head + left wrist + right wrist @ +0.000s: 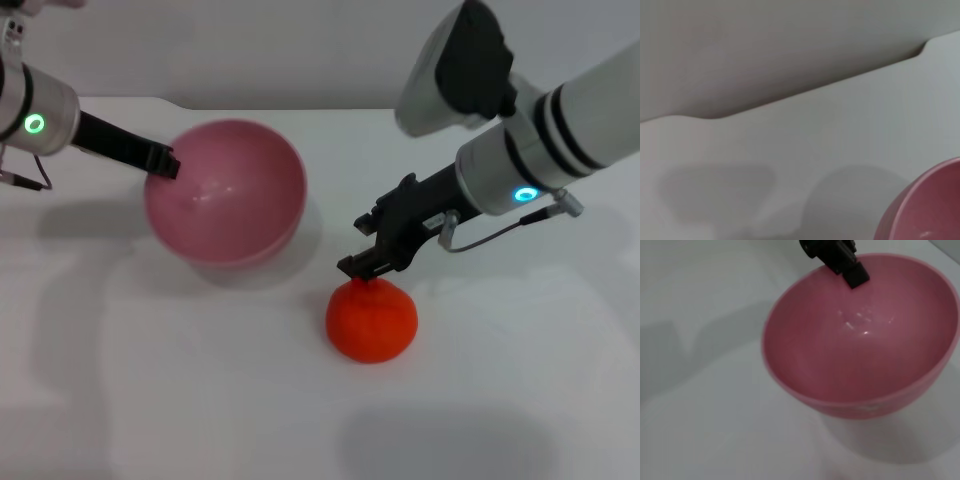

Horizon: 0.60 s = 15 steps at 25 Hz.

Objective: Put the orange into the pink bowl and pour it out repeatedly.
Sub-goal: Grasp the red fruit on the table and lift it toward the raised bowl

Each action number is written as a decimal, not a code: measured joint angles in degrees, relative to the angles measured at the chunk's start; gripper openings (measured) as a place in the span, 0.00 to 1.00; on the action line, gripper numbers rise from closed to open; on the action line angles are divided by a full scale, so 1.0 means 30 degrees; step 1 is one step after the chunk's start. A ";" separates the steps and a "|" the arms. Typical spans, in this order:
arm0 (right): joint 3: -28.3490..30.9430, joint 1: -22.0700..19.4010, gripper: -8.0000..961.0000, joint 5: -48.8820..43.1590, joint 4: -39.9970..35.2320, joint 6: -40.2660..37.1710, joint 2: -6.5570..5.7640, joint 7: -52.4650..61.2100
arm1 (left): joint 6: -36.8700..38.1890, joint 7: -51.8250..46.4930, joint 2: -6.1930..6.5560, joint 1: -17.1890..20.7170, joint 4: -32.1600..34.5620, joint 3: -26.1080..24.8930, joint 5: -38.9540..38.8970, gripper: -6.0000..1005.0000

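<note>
Two arms are at work over the white bench (120, 400). In the head view the left hand (165, 163) reaches in from nine o'clock and is clenched on the rim of the pink bowl (225, 190), one finger inside the wall and the rest outside. The bowl sits tilted, its open mouth turned toward the camera, its inside bare and glossy. The right wrist view looks into that same bowl (860, 340) and shows the left hand's dark fingertip (856, 274) lying over the far rim. The left wrist view catches only a curved slice of the bowl's pink wall (930, 205) and the bench edge.

The orange (371, 318) rests on the bench at about four o'clock from the bowl, near it but apart. The right hand (368, 264) comes down from two o'clock, its dark fingers just at the orange's top; they are part open, not clenched.
</note>
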 joint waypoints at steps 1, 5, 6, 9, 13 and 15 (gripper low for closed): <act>-0.0578 -0.0093 0.63 0.0009 0.0104 0.0491 0.0003 -0.0001 | 0.0016 0.0000 -0.0052 0.0029 0.0010 0.0031 0.0000 0.05; -0.1005 -0.0134 0.63 0.0009 0.0389 0.0801 0.0004 0.0001 | 0.0173 -0.0008 -0.0354 0.0116 0.0088 0.0075 0.0000 0.05; -0.1056 -0.0151 0.63 0.0009 0.0421 0.0813 0.0005 0.0001 | 0.0194 -0.0009 -0.0379 0.0115 0.0116 0.0076 -0.0001 0.05; -0.1225 -0.0278 0.63 0.0065 0.0450 0.0789 0.0005 0.0016 | 0.0240 -0.0013 -0.0383 0.0088 0.0226 0.0076 0.0000 0.05; -0.1489 -0.0462 0.63 0.0340 0.0452 0.0608 0.0005 0.0089 | 0.0174 -0.0017 -0.0328 -0.0032 0.0283 0.0075 -0.0002 0.05; -0.1710 -0.0541 0.63 0.0595 0.0463 0.0417 0.0004 0.0173 | 0.0122 -0.0016 -0.0275 -0.0065 0.0286 0.0074 0.0000 0.05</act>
